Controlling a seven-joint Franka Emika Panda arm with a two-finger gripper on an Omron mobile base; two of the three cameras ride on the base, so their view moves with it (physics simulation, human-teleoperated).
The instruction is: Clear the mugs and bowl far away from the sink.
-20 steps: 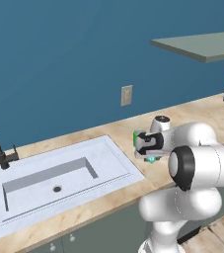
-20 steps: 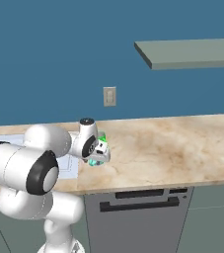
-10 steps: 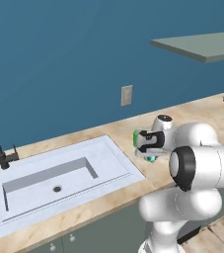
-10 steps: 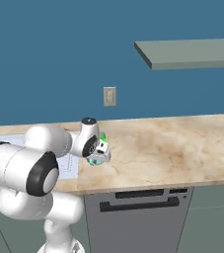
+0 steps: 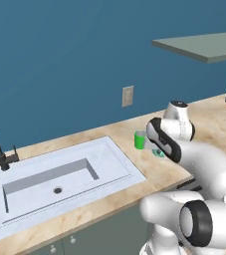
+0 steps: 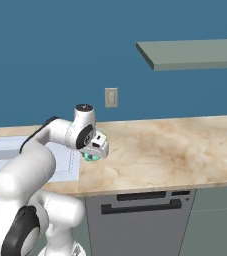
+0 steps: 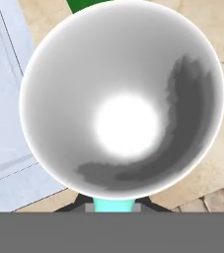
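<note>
Gripping the teal mug (image 7: 118, 99), the pincer (image 6: 92, 156) is clamped tight.
Green mug (image 5: 140, 140) stands just beside the sink (image 5: 59, 174) on the worktop (image 6: 175, 145).

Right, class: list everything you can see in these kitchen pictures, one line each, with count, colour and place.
teal mug: one, teal outside, grey-white inside, by the sink's right edge
green mug: one, bright green, on the counter beside the teal mug, nearer the wall
sink: one, pale grey-white, set in the counter at left
faucet: one, black, behind the sink
counter: one, beige marbled, along the blue wall
wall outlet: one, cream, on the wall above the counter
shelf: one, grey-green, high on the wall at right
appliance front: one, grey, under the counter
arm: one, white with dark joints
claw: one, dark tips, shut on the teal mug
</note>
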